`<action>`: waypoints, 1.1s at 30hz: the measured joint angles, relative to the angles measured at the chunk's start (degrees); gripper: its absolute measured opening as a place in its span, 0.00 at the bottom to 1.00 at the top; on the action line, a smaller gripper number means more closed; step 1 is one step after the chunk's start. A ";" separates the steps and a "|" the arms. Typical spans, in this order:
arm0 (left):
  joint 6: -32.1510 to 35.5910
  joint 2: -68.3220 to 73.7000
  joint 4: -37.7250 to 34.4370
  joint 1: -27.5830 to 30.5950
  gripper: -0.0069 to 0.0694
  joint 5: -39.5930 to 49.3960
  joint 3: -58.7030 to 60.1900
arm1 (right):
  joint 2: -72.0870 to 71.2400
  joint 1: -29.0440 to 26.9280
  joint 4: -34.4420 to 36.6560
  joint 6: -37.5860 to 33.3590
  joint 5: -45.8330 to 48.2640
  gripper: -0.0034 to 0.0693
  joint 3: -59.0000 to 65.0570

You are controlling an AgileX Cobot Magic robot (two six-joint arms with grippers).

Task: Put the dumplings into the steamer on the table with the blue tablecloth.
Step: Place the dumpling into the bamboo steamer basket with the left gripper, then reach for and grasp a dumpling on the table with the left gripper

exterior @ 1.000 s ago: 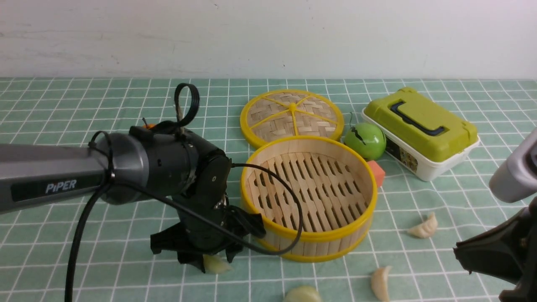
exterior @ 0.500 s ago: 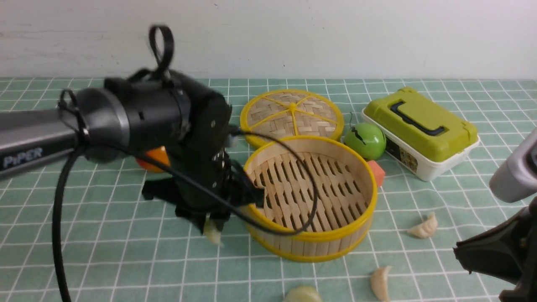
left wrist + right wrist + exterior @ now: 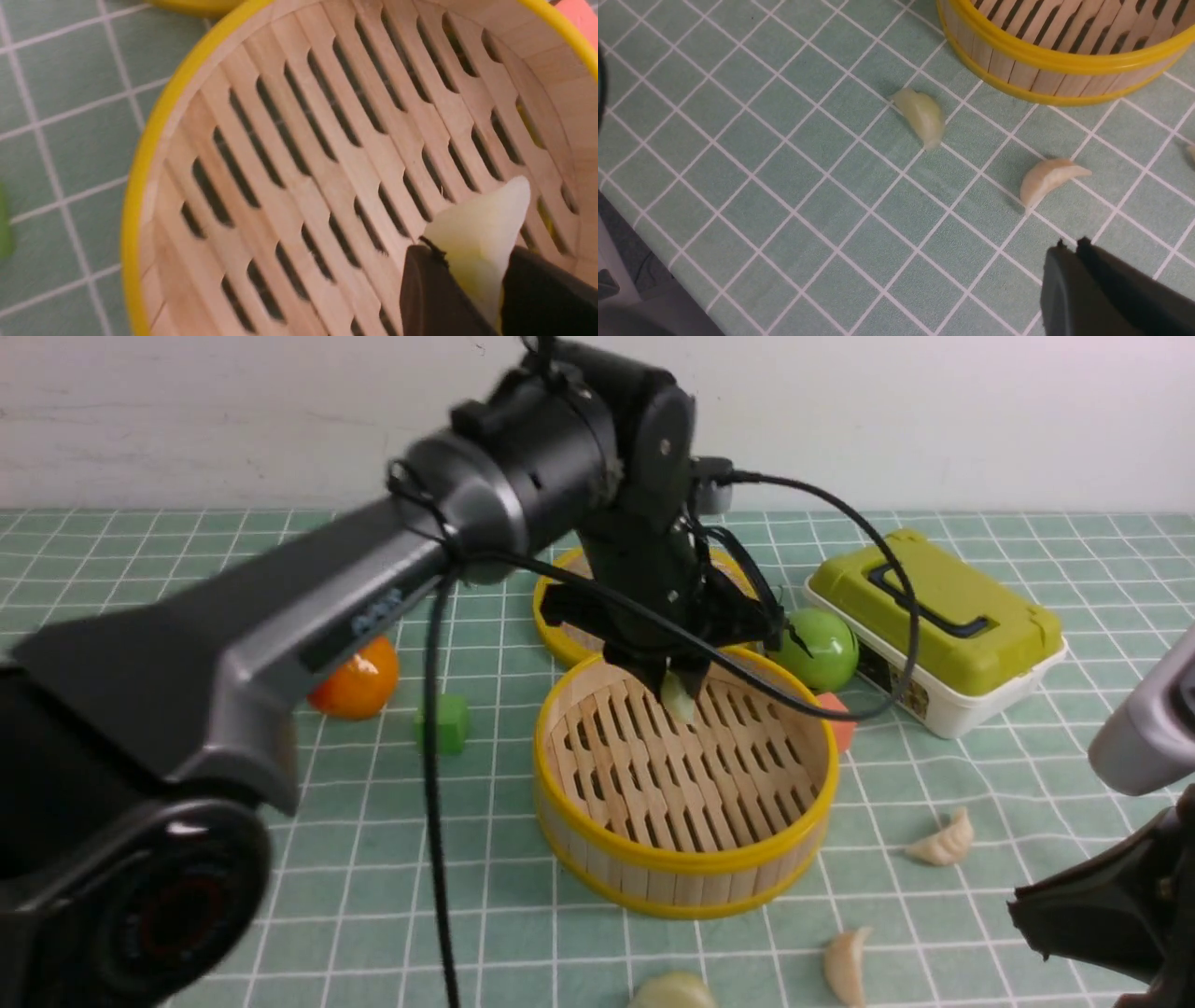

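Note:
My left gripper (image 3: 674, 686) is shut on a pale dumpling (image 3: 680, 698) and holds it above the back part of the steamer (image 3: 686, 868), over its slatted floor. In the left wrist view the dumpling (image 3: 481, 233) sticks out between the two dark fingers (image 3: 430, 294) above the steamer (image 3: 140, 186). Three more dumplings lie on the blue tablecloth (image 3: 140, 644): one to the right (image 3: 945, 842), two near the front edge (image 3: 848, 963) (image 3: 674, 991). My right gripper (image 3: 1069, 245) is shut and empty, hovering over the cloth near two of them (image 3: 920, 116) (image 3: 1048, 179).
The flat woven lid (image 3: 569, 616) lies behind the steamer. A green apple (image 3: 814, 649), an orange-pink block (image 3: 840, 721) and a green-lidded box (image 3: 938, 630) stand at the right. An orange (image 3: 359, 681) and a green cube (image 3: 450, 723) sit at the left.
My left gripper lifted the dumpling off the cloth at the steamer's front left and carried it up and right, to above the steamer's back part. The right arm barely moved.

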 joint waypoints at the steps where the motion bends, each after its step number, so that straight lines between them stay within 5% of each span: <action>1: -0.23 1.76 0.14 0.00 0.31 0.00 -1.56 | 0.00 0.00 0.00 0.00 0.00 0.08 0.00; 11: -2.44 9.02 2.00 0.44 0.33 -2.04 -6.02 | 0.00 0.00 -0.43 0.00 0.17 0.09 0.00; 20: -1.56 6.61 1.32 0.44 0.61 2.95 -6.02 | -0.07 0.00 -0.43 0.00 0.29 0.10 0.00; 27: 13.67 -7.93 -4.43 0.08 0.66 6.82 -3.48 | -5.30 0.00 -1.92 1.75 0.70 0.11 0.00; 33: 34.92 -22.64 -11.49 -3.95 0.61 7.07 14.93 | -13.82 0.00 -8.51 8.81 1.46 0.12 0.00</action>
